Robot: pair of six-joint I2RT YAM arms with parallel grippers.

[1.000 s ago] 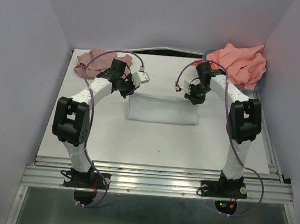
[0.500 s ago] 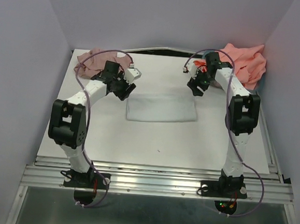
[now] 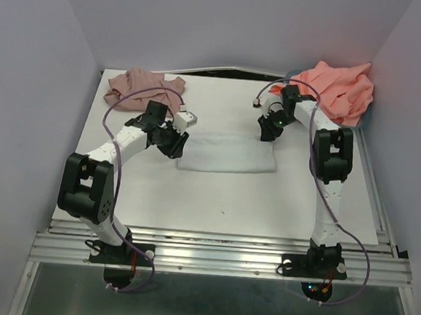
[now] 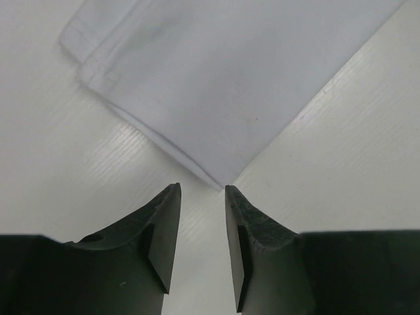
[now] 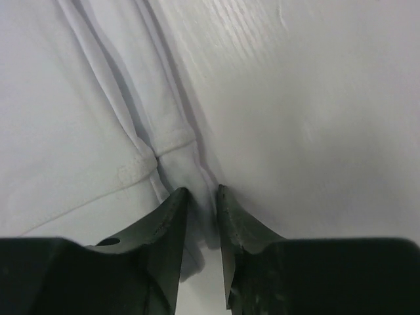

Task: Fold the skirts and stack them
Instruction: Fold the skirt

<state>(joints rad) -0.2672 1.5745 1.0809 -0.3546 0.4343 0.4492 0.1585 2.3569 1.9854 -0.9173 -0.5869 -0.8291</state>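
**White skirt**: folded flat at the centre of the table, its long axis running left to right between the two arms. **Left gripper**: jaws narrowly parted and empty, a left corner of the skirt just ahead of the tips. **Right gripper**: jaws narrow at the skirt's right hem; whether cloth is pinched cannot be told. The mauve skirt lies far left and the coral cloth far right. Each arm is nearest its own end of the white skirt.

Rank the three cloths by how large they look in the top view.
1. coral cloth and white skirt: too alike to rank; the coral one is heaped and partly behind an arm.
2. mauve skirt: smallest.
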